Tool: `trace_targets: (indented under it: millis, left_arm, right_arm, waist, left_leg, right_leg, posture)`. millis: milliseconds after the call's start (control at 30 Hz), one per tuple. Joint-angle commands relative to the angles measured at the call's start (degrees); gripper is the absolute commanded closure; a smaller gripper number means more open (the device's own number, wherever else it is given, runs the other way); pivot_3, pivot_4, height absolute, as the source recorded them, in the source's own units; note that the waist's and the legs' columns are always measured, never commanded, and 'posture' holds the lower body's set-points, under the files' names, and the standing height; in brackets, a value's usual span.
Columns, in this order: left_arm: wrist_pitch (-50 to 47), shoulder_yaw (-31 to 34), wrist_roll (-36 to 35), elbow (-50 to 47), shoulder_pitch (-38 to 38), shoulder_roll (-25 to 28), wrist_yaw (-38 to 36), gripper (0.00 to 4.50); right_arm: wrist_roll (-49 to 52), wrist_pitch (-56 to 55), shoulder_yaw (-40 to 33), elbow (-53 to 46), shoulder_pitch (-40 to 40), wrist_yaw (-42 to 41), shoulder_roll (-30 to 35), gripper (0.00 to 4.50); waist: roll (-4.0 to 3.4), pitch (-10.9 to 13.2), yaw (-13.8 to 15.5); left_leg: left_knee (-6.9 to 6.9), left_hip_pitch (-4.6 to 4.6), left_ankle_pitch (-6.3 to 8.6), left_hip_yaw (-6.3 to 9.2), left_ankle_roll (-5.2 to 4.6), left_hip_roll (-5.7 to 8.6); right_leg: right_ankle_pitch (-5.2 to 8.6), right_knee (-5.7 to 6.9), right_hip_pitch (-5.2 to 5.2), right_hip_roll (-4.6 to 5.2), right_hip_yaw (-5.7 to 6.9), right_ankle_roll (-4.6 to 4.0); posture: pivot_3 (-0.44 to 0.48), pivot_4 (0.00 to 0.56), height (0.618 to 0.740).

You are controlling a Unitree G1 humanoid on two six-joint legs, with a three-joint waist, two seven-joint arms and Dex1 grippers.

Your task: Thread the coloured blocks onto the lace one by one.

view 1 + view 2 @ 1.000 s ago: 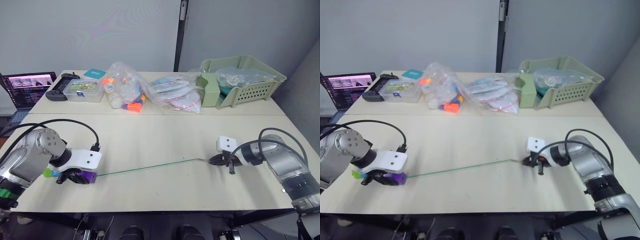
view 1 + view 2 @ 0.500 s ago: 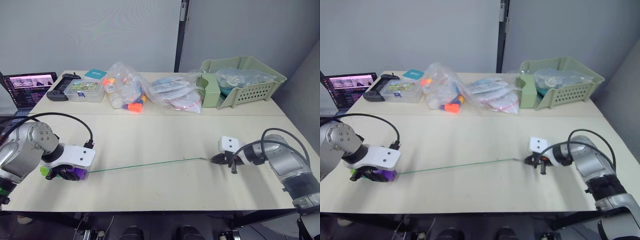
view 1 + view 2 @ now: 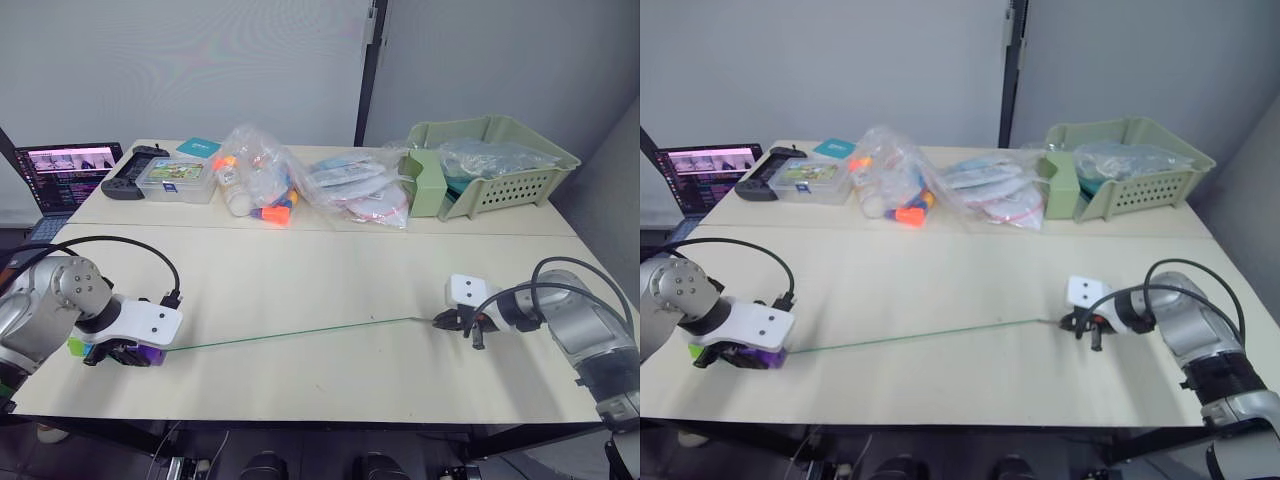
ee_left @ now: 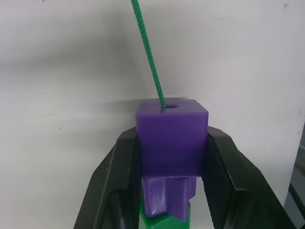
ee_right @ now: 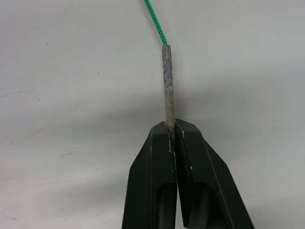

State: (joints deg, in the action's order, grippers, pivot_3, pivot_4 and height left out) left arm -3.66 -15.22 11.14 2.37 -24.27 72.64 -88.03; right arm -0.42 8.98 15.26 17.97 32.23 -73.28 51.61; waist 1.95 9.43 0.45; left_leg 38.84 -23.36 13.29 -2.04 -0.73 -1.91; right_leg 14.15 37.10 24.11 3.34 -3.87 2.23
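A thin green lace (image 3: 300,334) runs taut across the table from left to right. At its left end my left gripper (image 4: 171,157) is shut on a purple block (image 4: 172,138) with the lace entering its hole. Behind that cube sit another purple block (image 4: 169,202) and a green block (image 4: 162,222), both on the lace. In the head view the purple block (image 3: 150,354) shows under the gripper, and a lime green block (image 3: 76,347) pokes out at the far left. My right gripper (image 5: 170,129) is shut on the lace's grey tip (image 5: 167,83), near the table's right side (image 3: 448,321).
Along the far edge lie a laptop (image 3: 65,170), a game controller (image 3: 127,181), a clear box (image 3: 178,181), plastic bags with toys (image 3: 262,183) and a green basket (image 3: 490,164). Black cables loop from both wrists. The table's front edge is close to both grippers.
My left gripper has drawn left with the blocks and my right gripper has drawn right with the tip, so the lace is stretched longer. The camera has also shifted slightly.
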Motion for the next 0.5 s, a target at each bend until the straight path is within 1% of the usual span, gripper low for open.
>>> trace_targets:
  millis: [33,333,500]
  left_arm:
    - [1.5,1.9,-0.2,1.3,0.8,0.8,1.2,3.31]
    - [4.1,3.2,-1.8,3.3,1.1,-0.8,3.7,3.31]
    - [3.3,4.1,-3.6,1.6,0.6,-1.9,3.6,3.31]
  right_arm:
    - [-2.4,1.2,1.0,2.0,-1.3,-0.4,0.5,4.50]
    - [-1.5,0.2,0.3,3.5,-1.0,-0.5,-0.6,4.50]
    - [0.1,1.3,-0.3,0.8,-1.4,-1.7,-1.5,4.50]
  waist:
    - [0.00,0.0,0.0]
    - [0.02,0.0,0.0]
    - [0.04,0.0,-0.1]
  left_leg:
    - [0.00,0.00,0.00,0.00,0.00,0.00]
    - [0.00,0.08,0.00,0.00,0.00,-0.01]
    - [0.00,0.07,0.00,-0.01,0.00,-0.01]
  right_leg:
    - [0.00,0.01,0.00,-0.01,0.00,0.00]
    - [0.00,0.01,-0.06,0.00,0.00,0.00]
    - [0.00,0.01,-0.05,0.00,0.00,0.00]
  posture:
    - [0.000,0.150,0.740]
    - [0.000,0.150,0.740]
    - [0.000,0.150,0.740]
